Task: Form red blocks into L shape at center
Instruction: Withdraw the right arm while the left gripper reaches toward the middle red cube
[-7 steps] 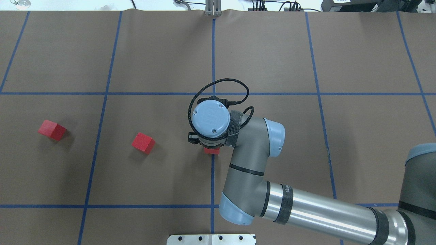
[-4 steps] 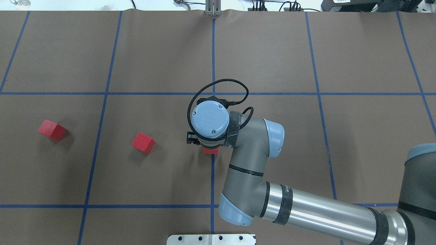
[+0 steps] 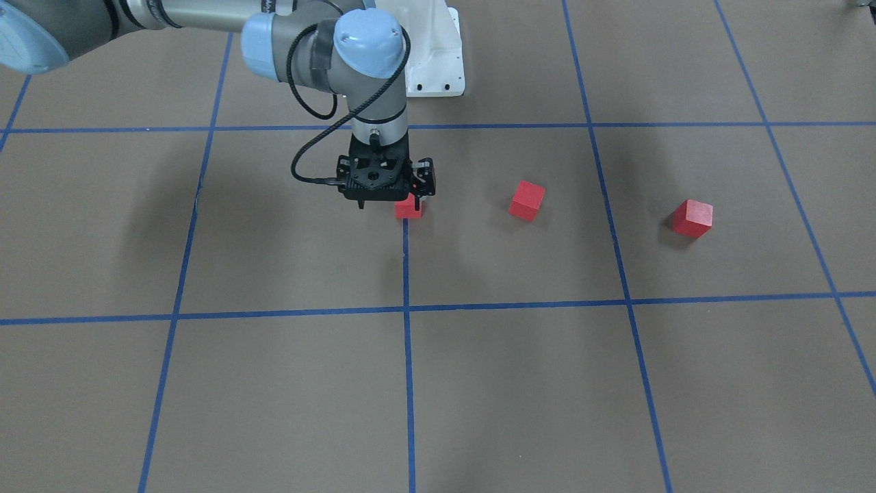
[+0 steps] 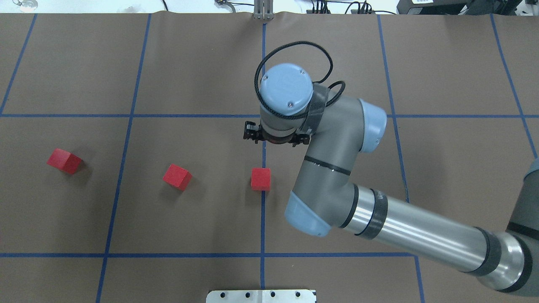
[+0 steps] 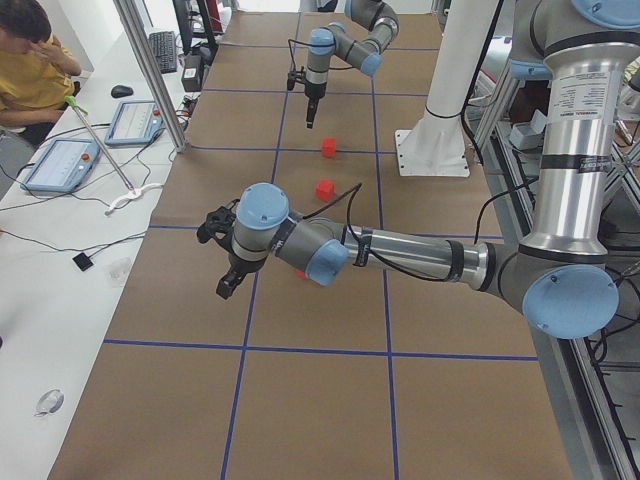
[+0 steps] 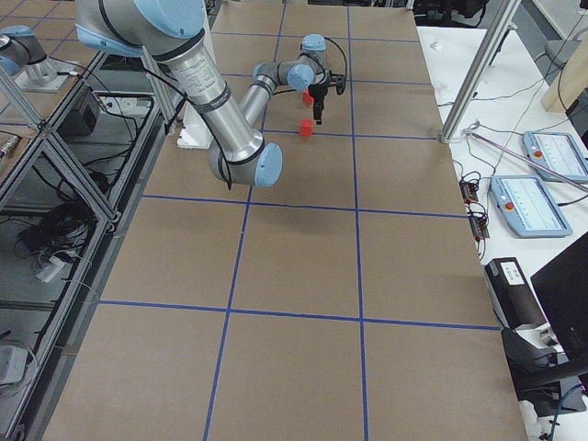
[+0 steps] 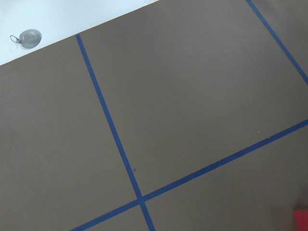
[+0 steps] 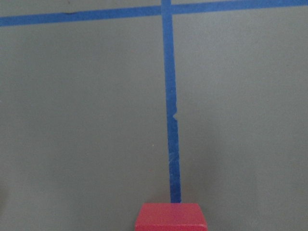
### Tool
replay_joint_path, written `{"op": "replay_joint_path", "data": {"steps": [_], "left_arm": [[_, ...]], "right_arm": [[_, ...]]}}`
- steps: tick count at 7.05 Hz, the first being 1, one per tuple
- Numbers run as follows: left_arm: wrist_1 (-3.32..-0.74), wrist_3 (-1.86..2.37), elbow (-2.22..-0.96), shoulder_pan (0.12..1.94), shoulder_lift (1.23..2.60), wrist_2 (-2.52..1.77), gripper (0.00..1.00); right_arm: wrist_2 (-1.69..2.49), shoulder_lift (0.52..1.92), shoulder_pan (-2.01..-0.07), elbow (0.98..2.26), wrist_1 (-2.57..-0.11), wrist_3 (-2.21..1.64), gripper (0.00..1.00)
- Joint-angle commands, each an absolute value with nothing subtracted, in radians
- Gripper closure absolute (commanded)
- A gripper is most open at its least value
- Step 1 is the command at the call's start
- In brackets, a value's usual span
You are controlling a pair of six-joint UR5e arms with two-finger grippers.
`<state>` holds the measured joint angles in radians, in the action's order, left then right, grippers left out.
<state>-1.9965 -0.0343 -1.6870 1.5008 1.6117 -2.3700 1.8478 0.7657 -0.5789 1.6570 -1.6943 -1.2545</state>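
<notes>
Three red blocks lie on the brown floor. One (image 4: 260, 179) (image 3: 408, 207) sits on the blue tape line (image 4: 263, 219) at the center. The second (image 4: 177, 176) (image 3: 527, 200) and third (image 4: 64, 161) (image 3: 692, 218) lie apart to its left in the overhead view. My right gripper (image 4: 274, 138) (image 3: 390, 203) is open and empty, lifted off the center block. That block shows at the bottom edge of the right wrist view (image 8: 171, 217). My left gripper (image 5: 227, 283) hangs high, shown only in the exterior left view, so I cannot tell its state.
A white base plate (image 4: 261, 296) lies at the near edge. A metal post (image 4: 263, 10) and cables stand at the far edge, a key ring (image 4: 26, 5) at the far left corner. An operator (image 5: 30, 60) and tablets are beside the table.
My right gripper has let go of the center block and risen up and away toward the far side. The block stays on the tape line. The other two blocks have not moved.
</notes>
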Motion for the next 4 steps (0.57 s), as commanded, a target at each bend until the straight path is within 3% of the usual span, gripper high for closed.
{"op": "replay_joint_path", "data": {"steps": [1, 4], "left_arm": [[-2.026, 0.211, -1.776, 1.32, 1.655, -2.367, 0.0], [-2.181, 0.562, -1.807, 0.994, 1.722, -2.249, 0.0]], "right_arm": [[2.003, 0.869, -0.795, 1.788, -1.775, -1.029, 0.01], [2.178, 1.085, -1.102, 1.807, -1.77, -0.516, 0.01]]}}
